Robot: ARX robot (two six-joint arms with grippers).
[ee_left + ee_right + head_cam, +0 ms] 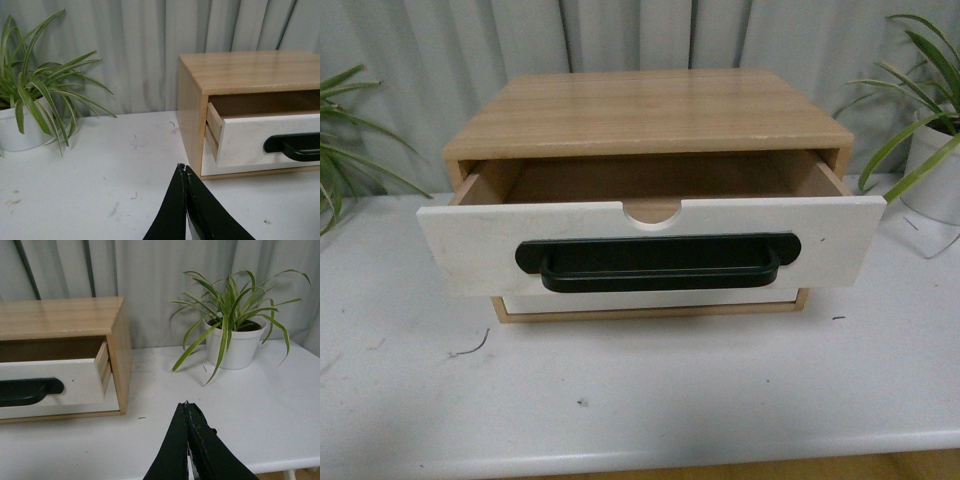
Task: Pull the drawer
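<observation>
The drawer (pixel 470 250) has a white front, a long black bar handle (pixel 658 262) and a semicircular notch in its top edge. It stands pulled partly out of a light wooden cabinet (pixel 650 110) on the white table; its inside shows empty. The same drawer (pixel 250 140) appears in the left wrist view and again, as the drawer (pixel 75 380), in the right wrist view. My left gripper (pixel 183 169) is shut, holding nothing, over the table left of the cabinet. My right gripper (pixel 186 405) is shut and empty, right of the cabinet. Neither arm shows in the front view.
A plain white drawer front (pixel 620 300) without a handle sits under the open drawer. Potted plants in white pots stand at both ends of the table: one at the left (pixel 20 132), one at the right (pixel 235 347). The table's front edge (pixel 720 445) is near.
</observation>
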